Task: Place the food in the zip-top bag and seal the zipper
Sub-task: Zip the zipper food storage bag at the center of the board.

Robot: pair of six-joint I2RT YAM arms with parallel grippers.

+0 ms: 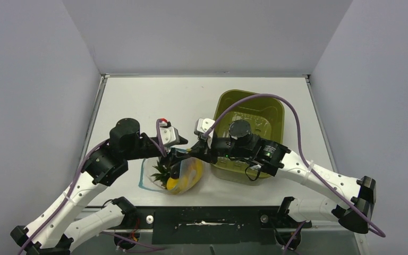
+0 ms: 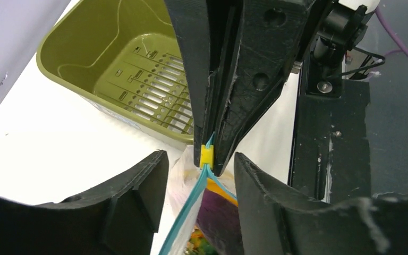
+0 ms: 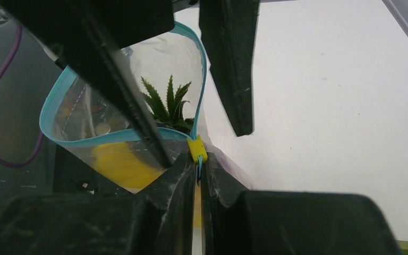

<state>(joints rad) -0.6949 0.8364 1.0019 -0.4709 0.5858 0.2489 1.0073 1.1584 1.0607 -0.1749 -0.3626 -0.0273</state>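
Between the fingertips of the right gripper (image 3: 199, 172) sits the end of the zipper (image 3: 202, 79). The jaws are pressed together on the teal strip, just below its small yellow slider (image 3: 196, 149). From that pinched corner the two teal lips part and run out into a wide loop, so the mouth of the zip-top bag (image 3: 82, 119) gapes.

The left gripper (image 2: 198, 160) faces the right one across the same corner, with its jaws standing well apart and holding nothing. In the left wrist view the slider and the strip lie in the gap between the fingers (image 2: 138, 196), clear of both. In the right wrist view one finger crosses over the open mouth. The other is outside the far lip, beside the slider. I cannot tell whether the first finger reaches inside the bag.

Food lies inside the clear plastic:
- a leafy green top (image 3: 167, 103) pokes up near the slider
- a yellow piece (image 3: 117, 162) presses against the near wall
- a purple piece (image 2: 218, 218) shows below the strip

Seen from above, the bag is on the white table (image 1: 138, 101), close to its near edge, with both arms bent in over it. The olive-green basin (image 2: 74, 58), whose floor is slotted, stands just beside the bag on the right-arm side. The right arm reaches across its near rim.
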